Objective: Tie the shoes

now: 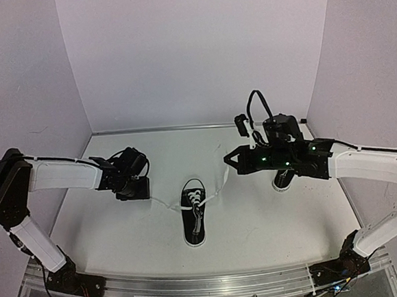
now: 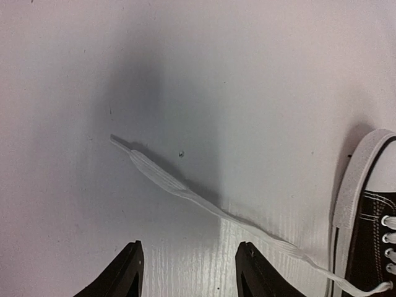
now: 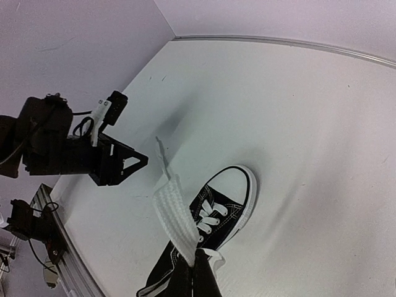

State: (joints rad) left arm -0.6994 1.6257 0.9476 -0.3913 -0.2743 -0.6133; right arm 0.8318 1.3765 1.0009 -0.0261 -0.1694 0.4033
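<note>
Surroundings: second shoe [image 1: 281,181] lies under the right arm and is mostly hidden.
Surface: white table [image 1: 273,225], with plain pale walls [image 1: 198,52] on three sides.
Shoe [image 1: 194,221]: black canvas, white toe cap and sole; it lies between the grippers.
Left gripper [image 2: 189,275]: jaws apart and empty, above the free lace [image 2: 161,176], which lies flat ahead.
Right gripper [image 3: 197,263]: closed, pinching the held lace [image 3: 176,216] off the table.

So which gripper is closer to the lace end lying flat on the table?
Left. The left gripper hovers right over that lace end, jaws open; the right gripper is across the sneaker, pinching the other lace.
</note>
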